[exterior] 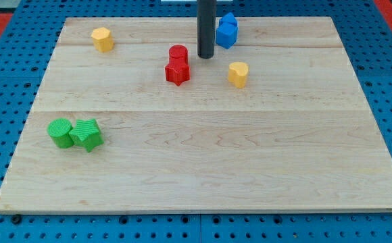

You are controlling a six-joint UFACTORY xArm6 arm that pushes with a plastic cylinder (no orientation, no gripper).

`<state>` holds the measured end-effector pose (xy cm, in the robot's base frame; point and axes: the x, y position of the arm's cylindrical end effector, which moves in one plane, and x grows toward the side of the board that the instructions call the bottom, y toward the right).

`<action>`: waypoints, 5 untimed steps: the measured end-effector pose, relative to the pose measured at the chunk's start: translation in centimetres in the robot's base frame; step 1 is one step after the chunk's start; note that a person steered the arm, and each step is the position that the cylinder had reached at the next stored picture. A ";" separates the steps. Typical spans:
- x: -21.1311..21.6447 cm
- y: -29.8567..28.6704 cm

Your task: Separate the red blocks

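**Red blocks touching, rod tip just to their right**

The red cylinder (178,53) and the red star block (177,71) sit pressed together near the middle of the table's top edge, cylinder above star. The rod carries no pincer; its tip (205,57) stands just right of the red cylinder, apart from it. Blue blocks (227,31) lie beyond, a yellow heart-like block (237,73) lower right. Another yellow block (102,39) sits near the top-left corner, two green blocks (75,133) by the left edge of the wooden table (250,169).

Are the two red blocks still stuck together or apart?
Together. The red round block sits against the red star block with no gap showing. My tip stands just to their right, not touching them.
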<state>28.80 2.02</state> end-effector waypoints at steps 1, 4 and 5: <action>0.1 -3.3; 5.2 -9.5; -0.1 -7.3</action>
<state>28.71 -5.25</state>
